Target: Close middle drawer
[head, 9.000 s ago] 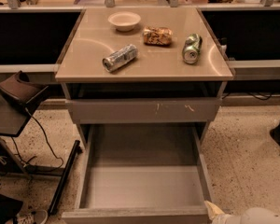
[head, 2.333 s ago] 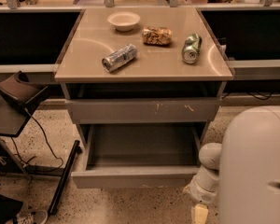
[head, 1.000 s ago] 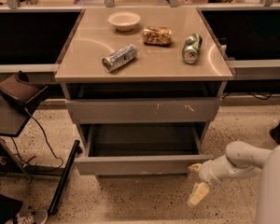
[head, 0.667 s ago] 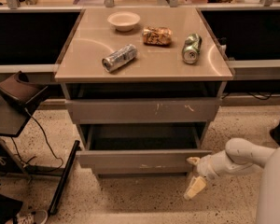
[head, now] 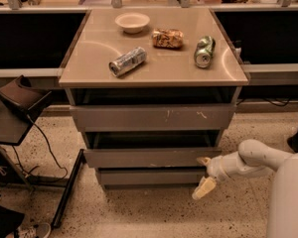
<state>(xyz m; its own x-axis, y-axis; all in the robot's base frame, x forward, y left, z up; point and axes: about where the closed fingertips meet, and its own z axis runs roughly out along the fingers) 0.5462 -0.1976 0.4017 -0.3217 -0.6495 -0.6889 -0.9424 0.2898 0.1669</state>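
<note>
The middle drawer (head: 149, 157) is a plain grey front below the scratched top drawer front (head: 154, 118) and above the lowest drawer (head: 149, 176). It stands only a little out from the cabinet, with a dark gap above it. My gripper (head: 203, 175) is at the right end of the middle drawer's front, reaching in from the lower right. One pale fingertip (head: 204, 160) touches the front's right end; the other finger (head: 203, 188) hangs lower, beside the lowest drawer.
On the cabinet top (head: 89, 58) lie a white bowl (head: 132, 22), a silver can (head: 127, 61), a snack bag (head: 167, 37) and a green can (head: 204, 51). A black stand with cables (head: 20, 103) is at the left. Speckled floor (head: 154, 212) lies in front.
The middle drawer has slid from wide open to nearly shut. My arm came in from the right and my gripper followed the drawer front inward toward the cabinet.
</note>
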